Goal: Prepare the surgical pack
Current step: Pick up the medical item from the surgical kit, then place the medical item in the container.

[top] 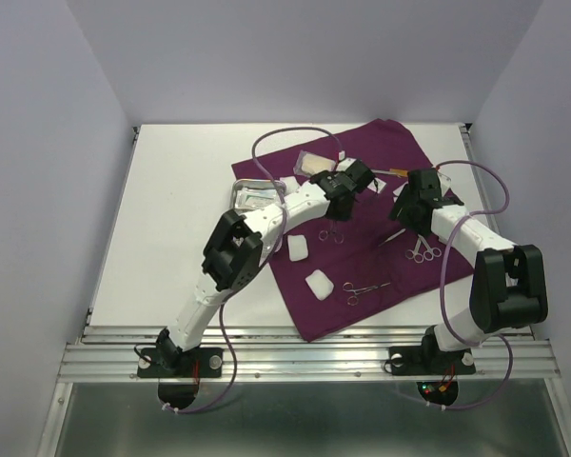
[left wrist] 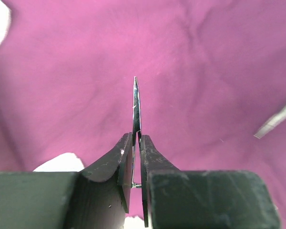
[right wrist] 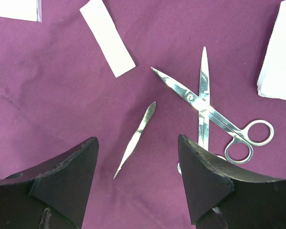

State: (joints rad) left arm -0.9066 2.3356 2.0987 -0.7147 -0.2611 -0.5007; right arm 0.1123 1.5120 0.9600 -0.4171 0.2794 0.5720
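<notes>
Top view. My left tool (top: 354, 179) and right tool (top: 404, 205) both sit over the far half of the purple cloth (top: 385, 143), which lies on the white worktop (top: 171, 209). The steel tray (top: 238, 190) is off to the left of the left tool, at the cloth's edge. A clear packet (top: 314, 164) lies just left of that tool. Two gauze pads (top: 298, 248) (top: 318, 285) lie on the base side of it. Scissors (top: 422, 250) lie just on the base side of the right tool, and forceps (top: 364, 288) lie nearer the bases, between the two arms.

Left wrist view. The left tool (left wrist: 136, 143) is pinched down on a thin steel instrument (left wrist: 136, 105), seen edge-on. Its tip sticks straight out past the fingers (left wrist: 155, 157), over the cloth (left wrist: 205, 71). I cannot tell which instrument it is from this angle. The end of a steel instrument lies ahead and to the right.

Right wrist view. The right tool (right wrist: 137, 140) stands wide apart and grips nothing. A slim steel piece (right wrist: 143, 124) lies on the cloth (right wrist: 47, 105) between the fingers (right wrist: 62, 176), touching neither. Two closed pairs of scissors (right wrist: 214, 112) lie crossed, just ahead of the right-hand finger. A white strip (right wrist: 107, 38) lies ahead and to the left, and a gauze pad (right wrist: 279, 62) is far ahead on the right.
</notes>
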